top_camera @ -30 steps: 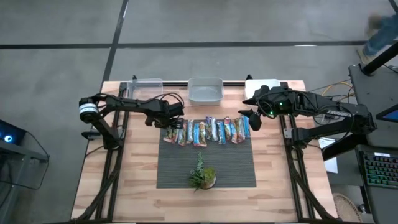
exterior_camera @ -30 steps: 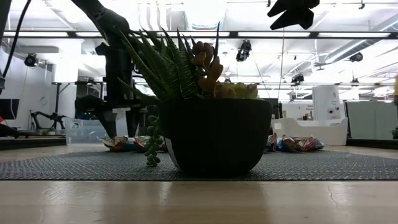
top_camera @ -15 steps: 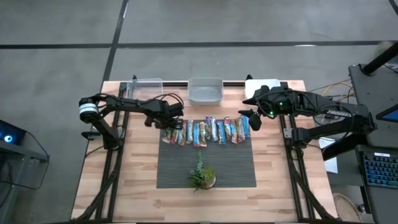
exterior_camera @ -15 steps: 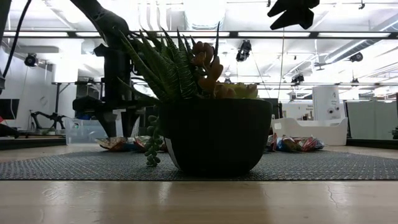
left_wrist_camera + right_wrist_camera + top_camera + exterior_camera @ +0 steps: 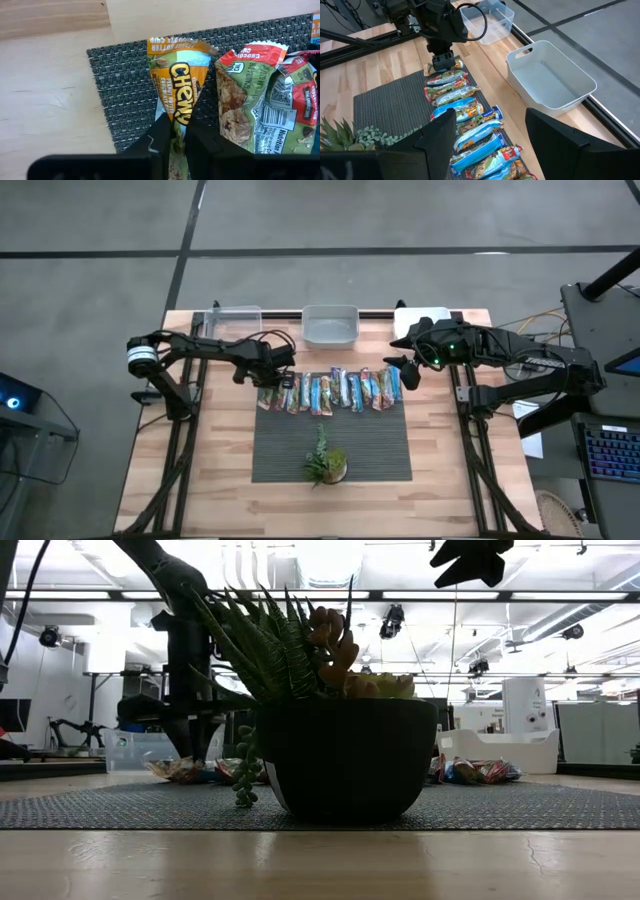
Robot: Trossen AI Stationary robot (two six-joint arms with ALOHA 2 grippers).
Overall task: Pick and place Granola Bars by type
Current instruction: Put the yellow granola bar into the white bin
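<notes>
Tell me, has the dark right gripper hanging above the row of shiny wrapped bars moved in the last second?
No. The right gripper hangs at the same spot beside the white bin.

The left gripper [image 5: 179, 142] pinches an orange Chewy bar [image 5: 178, 82] between its dark fingers [image 5: 161, 135]. The bar lies on the grey mat [image 5: 125, 95], near the mat's corner. Just beside it lie two red-and-green bars [image 5: 265, 100], overlapping. Light wood table [image 5: 50, 90] borders the mat.

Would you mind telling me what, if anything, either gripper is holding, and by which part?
The left gripper pinches the orange-wrapped granola bar at the row's left end, by its middle. The right gripper hangs open, holding nothing.
</notes>
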